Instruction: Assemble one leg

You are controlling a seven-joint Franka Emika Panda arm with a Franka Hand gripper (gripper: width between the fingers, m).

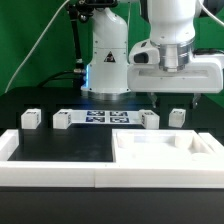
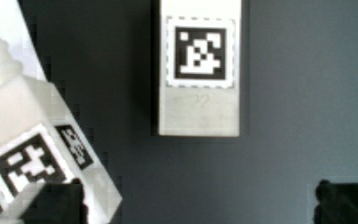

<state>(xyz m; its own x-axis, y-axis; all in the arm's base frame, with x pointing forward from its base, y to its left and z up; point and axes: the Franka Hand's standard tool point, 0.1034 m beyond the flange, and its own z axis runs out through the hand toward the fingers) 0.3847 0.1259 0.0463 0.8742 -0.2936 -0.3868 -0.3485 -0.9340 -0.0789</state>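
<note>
The robot's two-finger gripper (image 1: 178,99) hangs with its black fingers (image 2: 346,199) spread wide apart and nothing between them. It is above a small white plastic block-shaped leg (image 1: 150,119) and a second leg (image 1: 178,117). Both stand on the exterior view's right of the thin flat white marker board (image 1: 105,118). Two other legs (image 1: 32,118) stand on the board's other side.

A white leg (image 2: 199,105) is sitting on the dark surface (image 2: 291,120), showing a black-and-white marker tag (image 2: 199,52) to the camera. A second white block (image 2: 19,120), about as far from the lens and tilted in the picture, is showing tags on two adjoining faces. Two dark fingers (image 2: 48,205) are standing wide apart. One is overlapping the tilted block, and whether they are touching cannot be told.
</note>
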